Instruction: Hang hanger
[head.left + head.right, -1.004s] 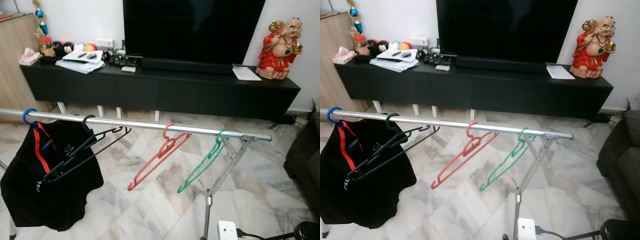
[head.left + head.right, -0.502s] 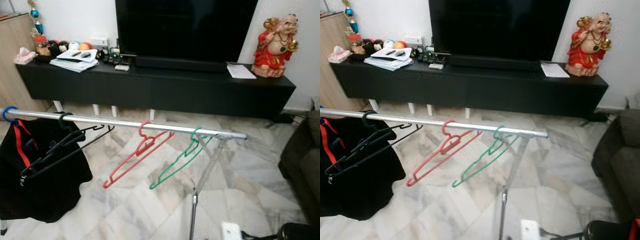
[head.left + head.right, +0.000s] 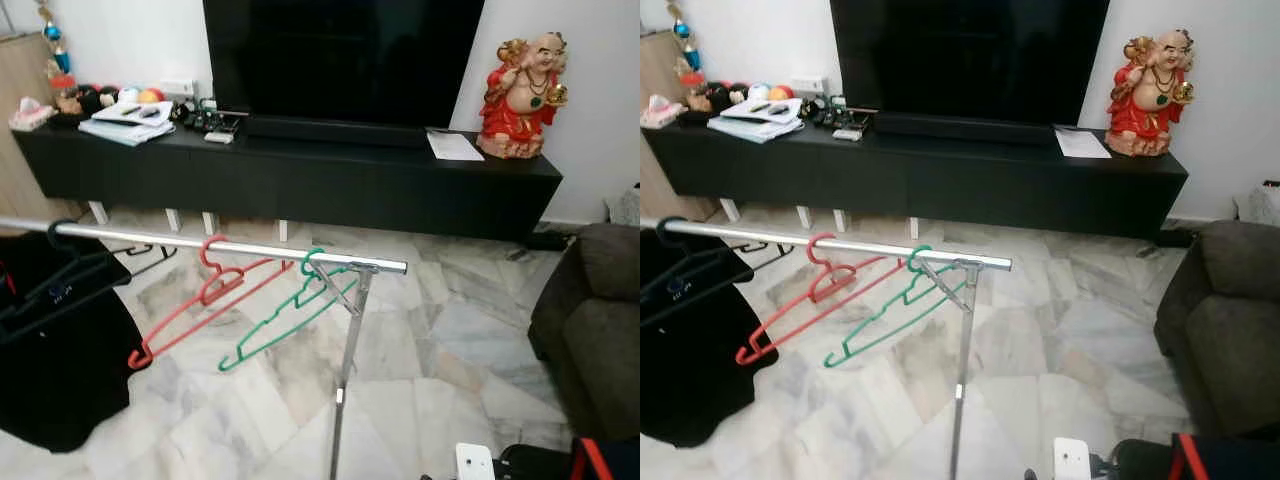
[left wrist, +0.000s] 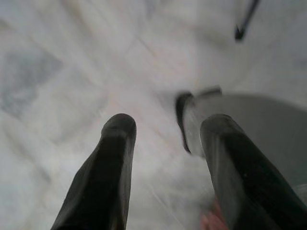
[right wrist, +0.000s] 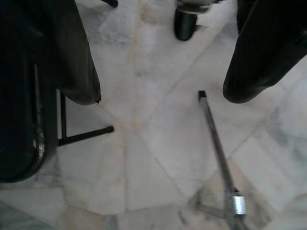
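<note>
Hangers line a silver drying-rack rail (image 3: pixel 200 243) that runs from the left edge of the head views to a free end above a single upright post (image 3: pixel 345 370). Nearest that end hangs a green hanger (image 3: pixel 285 318), its hook over the rail right beside the post's bracket; a red hanger (image 3: pixel 205 300) hangs just to its left, and both are tilted so their long bars slope down to the left. Further left, an empty black hanger (image 3: pixel 60 275) hangs in front of a black garment (image 3: pixel 55 370) that drops almost to the floor.

Beyond the rail's end the marble floor (image 3: pixel 440 350) lies open up to a dark sofa (image 3: pixel 590 330) at the right edge. Behind stands a long black TV console (image 3: pixel 300 175) against the wall — a television (image 3: pixel 340 60) above it, a red figurine (image 3: pixel 520 95) and a sheet of paper (image 3: pixel 452 146) at its right end, books and small clutter (image 3: pixel 125 108) at its left.

The left end effector (image 4: pixel 165 143) points down at blurred floor, its two black fingers spread apart and holding nothing. The right end effector (image 5: pixel 160 91) is likewise spread and empty — it hangs over marble tiles, with a thin metal rack foot (image 5: pixel 218 153) lying on the floor between its fingertips.
</note>
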